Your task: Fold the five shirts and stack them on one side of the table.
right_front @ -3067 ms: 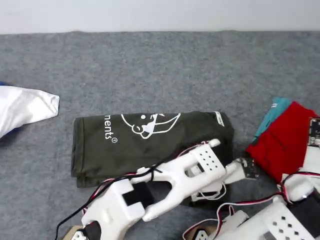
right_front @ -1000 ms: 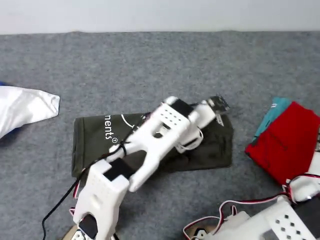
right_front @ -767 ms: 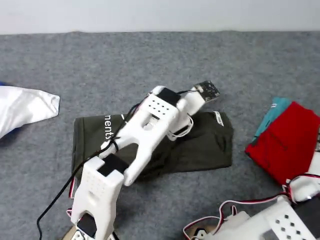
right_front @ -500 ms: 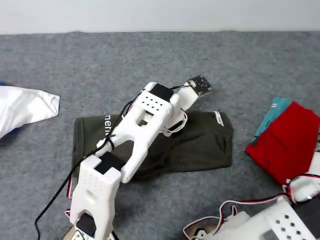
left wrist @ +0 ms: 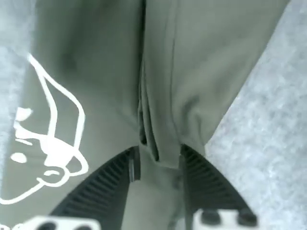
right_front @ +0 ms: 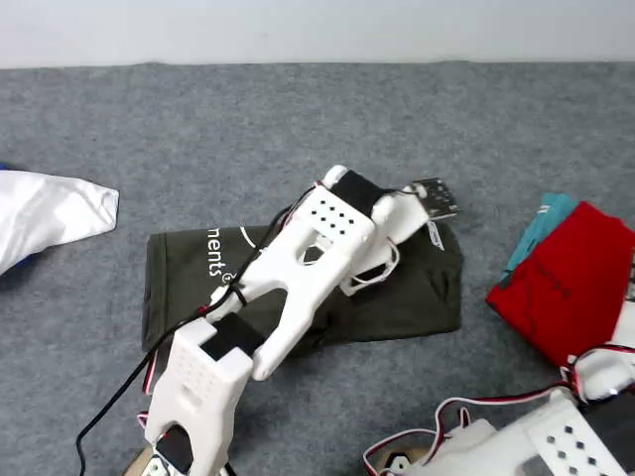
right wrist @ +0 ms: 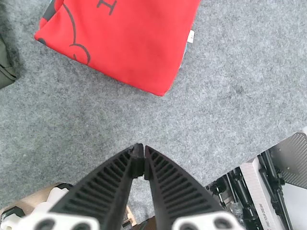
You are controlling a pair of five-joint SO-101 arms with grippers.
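A dark olive shirt (right_front: 189, 288) with a white print lies folded in the middle of the grey table. My left arm (right_front: 327, 238) stretches over its right half. In the left wrist view my left gripper (left wrist: 158, 153) is part open around a raised fold of the olive shirt (left wrist: 201, 62). A folded red shirt (right_front: 571, 278) lies at the right on a teal one (right_front: 541, 223). My right gripper (right wrist: 140, 155) is shut and holds nothing, above bare mat a short way from the red shirt (right wrist: 124, 38). A white shirt (right_front: 50, 218) lies at the left edge.
The grey mat (right_front: 298, 129) covers the table up to a pale wall at the far edge. Red and black cables (right_front: 496, 402) trail from the right arm (right_front: 556, 441) at the front right. A bit of blue cloth (right_front: 4, 167) peeks out beside the white shirt.
My left arm swung from the shirt's front right edge up over it, then toward the far left, and has now come back right and lower. The right arm has kept still.
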